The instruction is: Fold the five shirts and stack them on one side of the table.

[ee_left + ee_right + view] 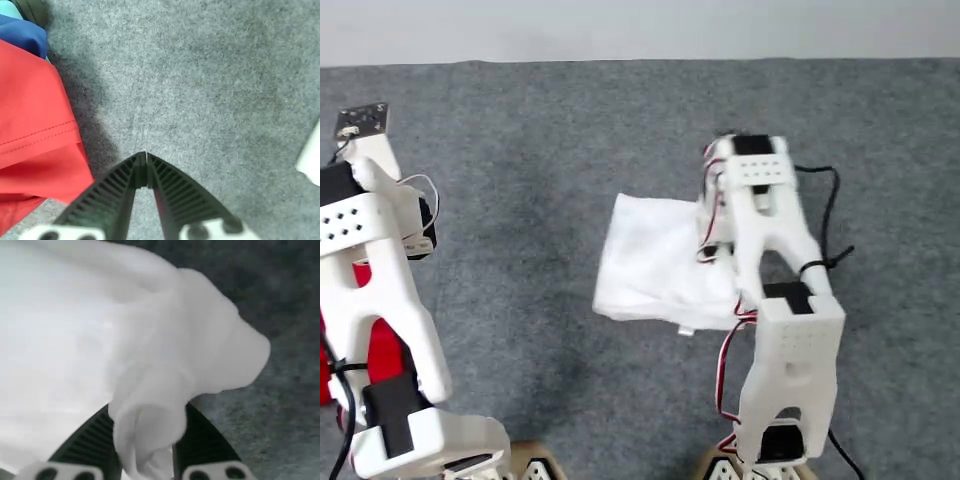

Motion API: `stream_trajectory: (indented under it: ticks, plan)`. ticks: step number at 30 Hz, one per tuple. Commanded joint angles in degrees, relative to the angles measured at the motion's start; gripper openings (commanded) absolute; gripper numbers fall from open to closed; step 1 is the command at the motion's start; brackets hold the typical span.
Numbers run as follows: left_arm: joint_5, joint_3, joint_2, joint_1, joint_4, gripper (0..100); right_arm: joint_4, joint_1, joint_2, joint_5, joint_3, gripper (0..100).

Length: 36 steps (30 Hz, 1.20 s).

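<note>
With the right gripper (147,440) clamped on a thick bunched edge of the white shirt (100,340), better to drag the shirt low a short way over the table, and then to release. Better not to lift high: thin, soft cloth, probably cotton, falling in rounded folds, likely to catch on the rough grey felt of the table (570,120). Lying rumpled and roughly rectangular near the middle of the table, a little toward its right edge. Leave the left gripper (146,159), closed on nothing, above bare felt near the left edge, just beside the red shirt (35,125), smooth with a stitched hem; beyond it, a blue shirt (20,32).
</note>
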Motion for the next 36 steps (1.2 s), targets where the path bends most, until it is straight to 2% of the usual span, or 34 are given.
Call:
stream_trajectory:
  ticks: [1, 5, 12, 16, 20, 24, 27, 31, 36]
  plan:
    - [0.5, -0.2, -2.1, 0.3, 1.2, 1, 2.1, 4.8, 0.0, 9.1, -8.4, 0.9]
    - [0.5, -0.2, -2.1, 0.3, 1.2, 1, 1.2, 9.0, 3.5, 23.8, -13.7, 0.9]
    - [0.5, -0.2, -2.1, 0.3, 1.3, 1, -2.3, 13.7, 15.3, 42.8, -31.2, 0.9]
    - [0.5, -0.2, -2.1, 0.3, 1.3, 1, -2.4, 13.8, 22.3, 50.4, -43.1, 0.9]
    - [0.5, -0.2, -2.1, 0.3, 1.3, 1, -2.4, 13.1, 29.0, 54.7, -53.5, 0.9]
    - [0.5, -0.2, -2.1, 0.3, 1.3, 1, -1.5, 12.8, 34.4, 55.0, -61.4, 3.0]
    - [0.5, -0.1, -2.1, 0.3, 1.4, 1, 1.7, 13.1, 36.6, 53.5, -66.7, 13.1]
    - [0.5, -0.1, -2.1, 0.3, 1.4, 1, 3.0, 13.3, 36.3, 39.9, -71.0, 24.7]
    - [0.5, -0.1, -2.1, 0.3, 1.4, 1, 3.4, 13.3, 31.2, 25.2, -70.8, 26.1]
